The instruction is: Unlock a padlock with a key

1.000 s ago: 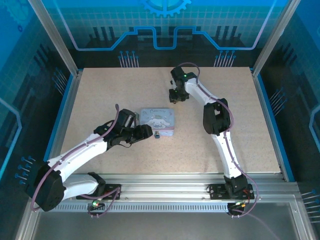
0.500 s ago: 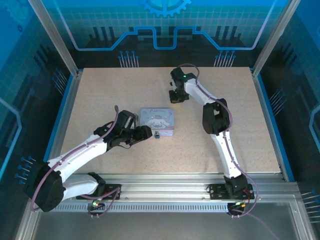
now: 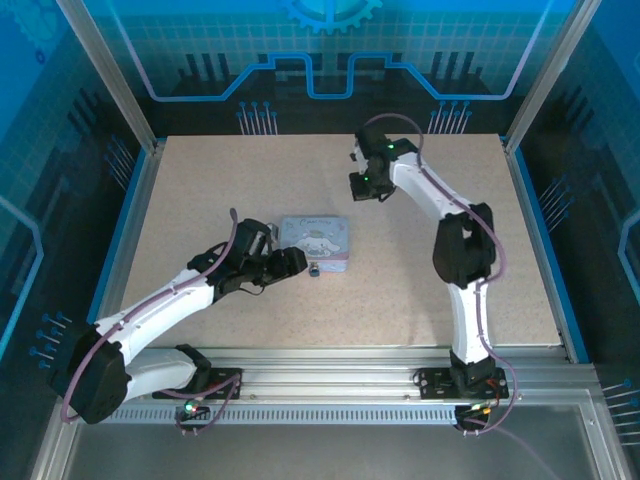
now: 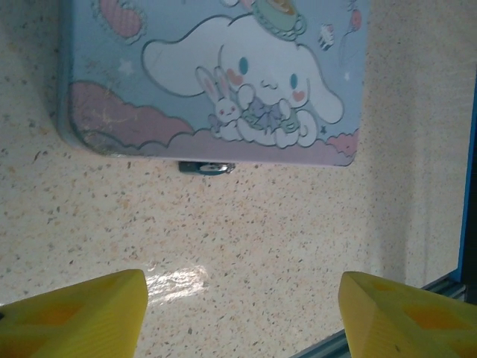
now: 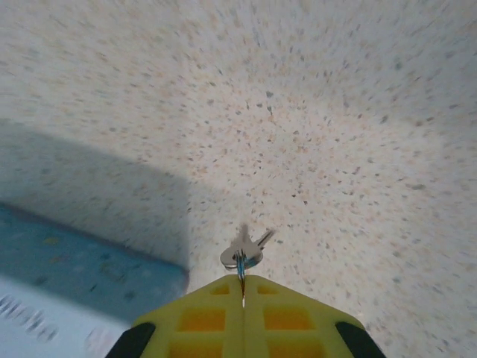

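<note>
Overhead, a pastel cartoon tin (image 3: 315, 243) lies flat near the middle of the speckled bench (image 3: 200, 180). A small dark padlock (image 3: 313, 269) sits against the tin's 6 o'clock edge. The left end effector (image 3: 295, 262) hovers just beside the padlock, at about its 9 o'clock and next to the tin's near-left corner. The right end effector (image 3: 367, 190) is well apart from both, at roughly 1 o'clock from the tin, toward the far side of the bench.

From the left wrist, the tin (image 4: 216, 74) fills the 12 o'clock half of the view. The padlock (image 4: 206, 167) peeks out along the tin's lower edge, touching it. The left end effector (image 4: 242, 321) is released: its yellow fingertips (image 4: 82, 313) stand wide apart at 7 and 5 o'clock, with bare bench (image 4: 261, 239) between them.

From the right wrist, the right end effector (image 5: 242, 287) is clenched, its yellow fingers pressed together at 6 o'clock. It pinches a small silver key (image 5: 244, 252) by its ring, above the bench (image 5: 335, 112). A blurred blue surface (image 5: 67, 268) lies at 8 o'clock.
</note>
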You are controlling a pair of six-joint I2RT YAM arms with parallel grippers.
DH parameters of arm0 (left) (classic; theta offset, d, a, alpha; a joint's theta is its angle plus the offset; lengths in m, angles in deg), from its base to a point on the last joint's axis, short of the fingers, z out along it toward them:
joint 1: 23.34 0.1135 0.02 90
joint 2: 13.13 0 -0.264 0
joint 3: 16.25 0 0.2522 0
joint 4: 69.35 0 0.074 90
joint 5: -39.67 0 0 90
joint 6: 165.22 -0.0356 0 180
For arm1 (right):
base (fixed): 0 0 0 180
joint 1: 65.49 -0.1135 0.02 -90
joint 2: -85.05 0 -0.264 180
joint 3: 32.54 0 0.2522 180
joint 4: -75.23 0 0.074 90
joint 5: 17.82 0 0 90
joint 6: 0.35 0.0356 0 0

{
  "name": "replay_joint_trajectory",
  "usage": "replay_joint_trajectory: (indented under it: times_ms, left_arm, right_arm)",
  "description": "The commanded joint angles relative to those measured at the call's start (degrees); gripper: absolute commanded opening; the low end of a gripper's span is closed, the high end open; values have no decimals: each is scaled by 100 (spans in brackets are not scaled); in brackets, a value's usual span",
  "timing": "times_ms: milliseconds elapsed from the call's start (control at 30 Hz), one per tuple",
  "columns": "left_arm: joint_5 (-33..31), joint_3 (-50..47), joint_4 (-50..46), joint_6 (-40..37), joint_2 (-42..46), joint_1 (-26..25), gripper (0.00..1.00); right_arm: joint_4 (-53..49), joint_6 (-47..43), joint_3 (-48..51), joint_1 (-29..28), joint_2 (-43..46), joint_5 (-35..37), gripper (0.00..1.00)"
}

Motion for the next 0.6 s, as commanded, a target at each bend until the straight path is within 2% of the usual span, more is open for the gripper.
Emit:
replay_joint_trajectory:
  times_ms: [0,133,267,400,567]
  left_arm:
    - [104,296,354,-259,14,94,72]
    - [662,280,1064,-97,-104,429,78]
    - [1108,400,1655,-51,-266,700,80]
    - [1440,634,2030,-226,-378,792,93]
    - [1875,762,2724,-307,-537,837,92]
  right_arm:
    - [50,-224,397,-87,718,-93,0]
    - [92,-374,927,-122,1453,-411,0]
    - [144,-539,1410,-151,2107,-1000,0]
    - [256,-677,1887,-167,2701,-1770,0]
    - [400,-654,2363,-215,3251,-2508,0]
